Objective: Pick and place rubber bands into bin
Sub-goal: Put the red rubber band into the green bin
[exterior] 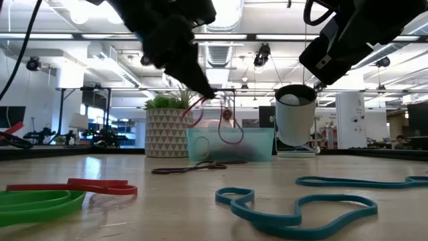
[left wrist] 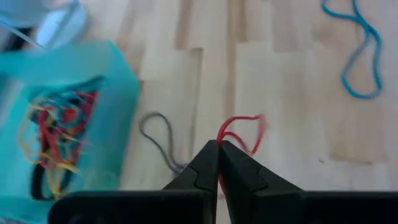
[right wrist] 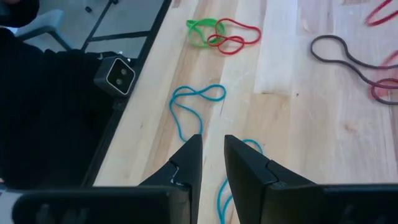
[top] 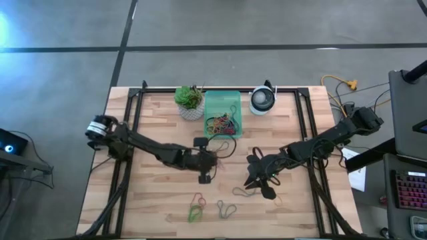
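Observation:
My left gripper (top: 215,162) (left wrist: 219,149) is shut on a red rubber band (exterior: 231,132), held above the table's middle, a little on the near side of the bin (top: 230,100). The mint-green bin (left wrist: 118,93) stands at the far middle and holds several tangled rubber bands (top: 223,123). A dark band (left wrist: 158,134) lies flat just near of the bin. My right gripper (top: 249,181) (right wrist: 212,146) hovers right of centre, open by a narrow gap with nothing in it, above teal bands (right wrist: 196,106) lying on the wood. My left gripper pinches the red rubber band between its two fingertips (left wrist: 211,155). A short loop of it (left wrist: 241,127) sticks out past the tips. The fingers slant down from the table's left. The band hangs slack below them (exterior: 221,117), clear of the table.
A potted plant (top: 190,101) stands left of the bin and a round white-and-dark device (top: 263,100) right of it. A red and a green band (top: 195,208) lie together near the front edge, a teal one (top: 226,211) beside them. Black frame rails (top: 137,113) run along the table's sides.

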